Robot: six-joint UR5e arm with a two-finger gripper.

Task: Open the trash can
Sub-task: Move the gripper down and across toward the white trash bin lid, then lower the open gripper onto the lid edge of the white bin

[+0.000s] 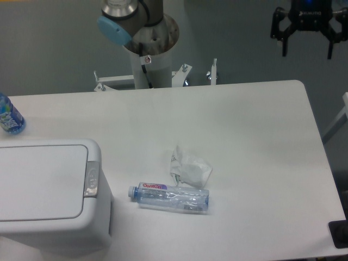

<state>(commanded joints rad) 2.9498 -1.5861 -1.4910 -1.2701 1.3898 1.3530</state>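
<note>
The trash can [49,190] is a large white boxy bin at the front left of the table, its flat lid closed. A small grey latch strip [91,179] sits on its right edge. My gripper [306,53] hangs high at the top right, beyond the table's far edge and far from the bin. Its two black fingers point down, spread apart, with nothing between them.
A clear plastic bottle [169,197] lies on its side mid-table, with a crumpled white wrapper [188,167] just behind it. A blue bottle [9,117] stands upright at the left edge. The arm's base column [149,60] stands behind the table's far edge.
</note>
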